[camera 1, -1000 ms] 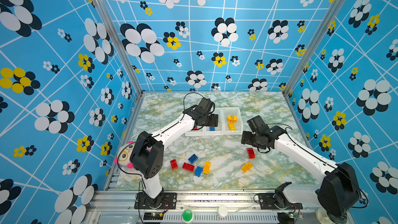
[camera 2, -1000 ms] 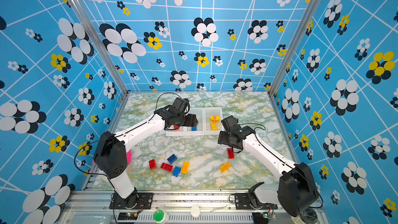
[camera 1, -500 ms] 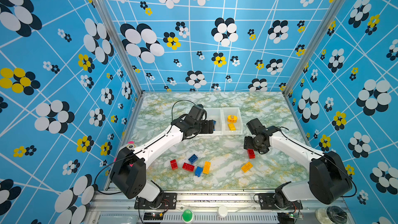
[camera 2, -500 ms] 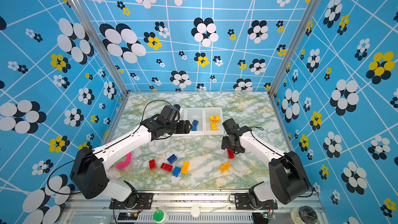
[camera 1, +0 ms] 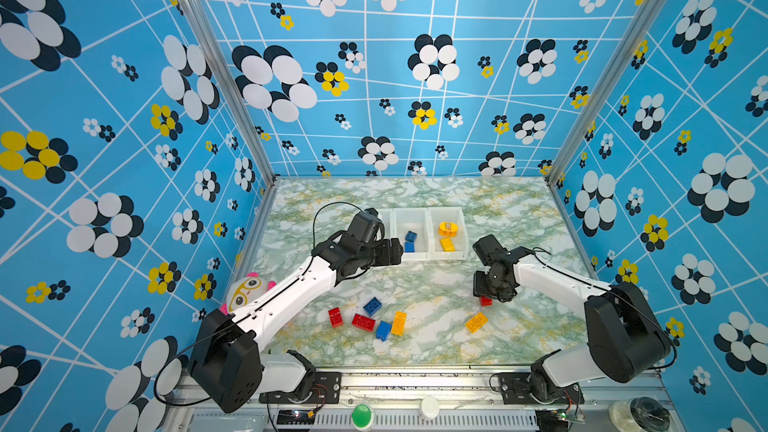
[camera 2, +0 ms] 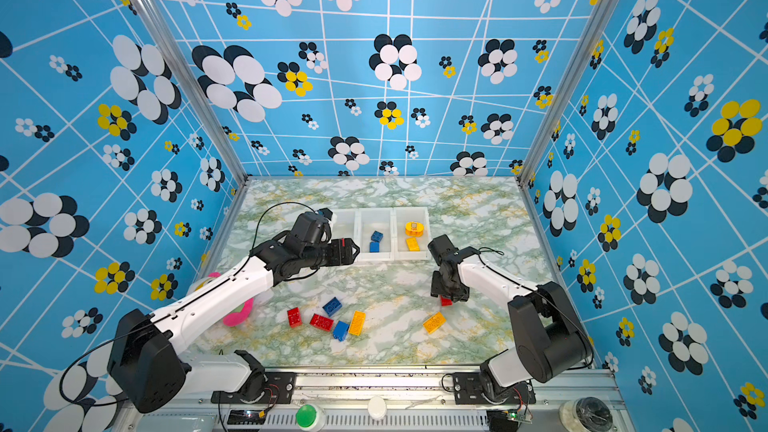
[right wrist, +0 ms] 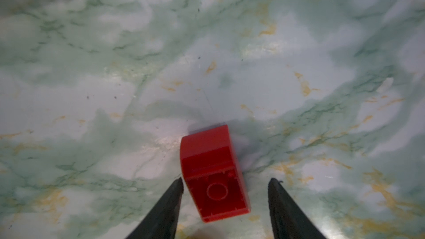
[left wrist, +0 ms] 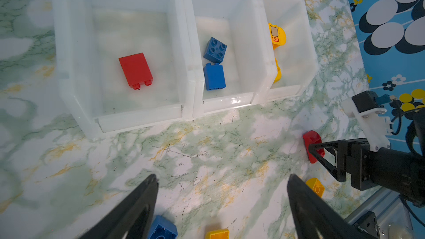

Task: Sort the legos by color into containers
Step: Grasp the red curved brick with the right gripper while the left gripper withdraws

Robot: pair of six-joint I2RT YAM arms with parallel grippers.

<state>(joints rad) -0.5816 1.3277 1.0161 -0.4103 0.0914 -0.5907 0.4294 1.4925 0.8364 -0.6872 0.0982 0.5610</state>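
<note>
While the right gripper (right wrist: 226, 180) stands partly open around a small red plastic brick (right wrist: 213, 168) lying on the green marble table (right wrist: 207, 65), not yet squeezing it, the left gripper (left wrist: 223, 177) hangs wide open and empty near the three white see-through plastic bins (left wrist: 138, 120).

Both top views: high front, angled down, whole table (camera 1: 436, 284). Wrist views: close, downward; left sees containers (left wrist: 186, 42).

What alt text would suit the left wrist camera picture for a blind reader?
Three joined white bins on a marbled table hold one red brick, two blue bricks and yellow pieces. Nearby, the right arm's tool straddles a loose red piece.
</note>
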